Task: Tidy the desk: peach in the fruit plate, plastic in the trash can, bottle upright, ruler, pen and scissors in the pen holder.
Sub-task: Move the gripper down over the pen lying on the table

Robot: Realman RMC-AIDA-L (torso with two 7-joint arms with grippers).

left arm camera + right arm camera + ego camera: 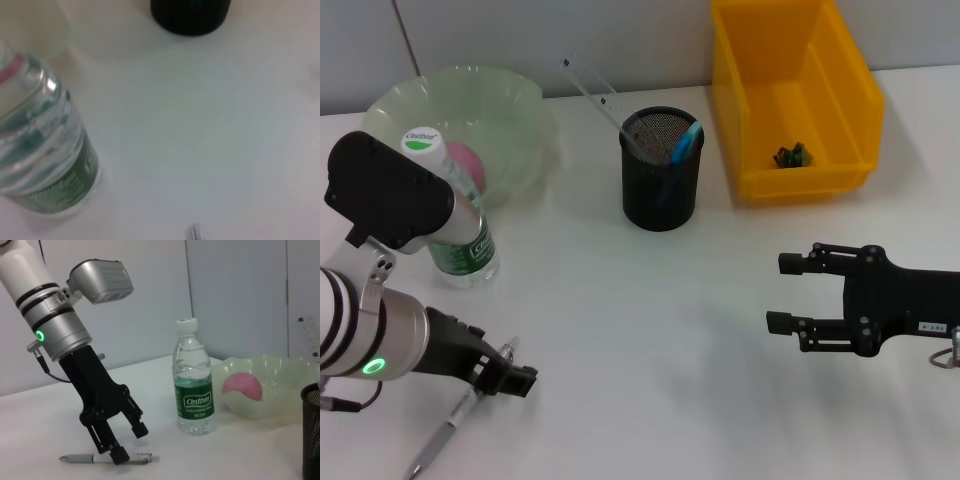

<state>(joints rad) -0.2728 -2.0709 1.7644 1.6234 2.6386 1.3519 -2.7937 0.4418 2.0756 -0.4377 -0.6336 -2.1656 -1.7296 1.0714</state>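
At lower left of the head view, the slim silver-and-clear click pen lies diagonally on the white desk between the left gripper's open, empty fingers, far nearer than the idle, open right gripper.

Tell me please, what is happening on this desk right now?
The left gripper is down at the pen lying on the desk, fingers open around it. The right gripper hovers open, empty. The peach is in the fruit plate, the bottle stands upright, and the ruler and scissors are in the pen holder.
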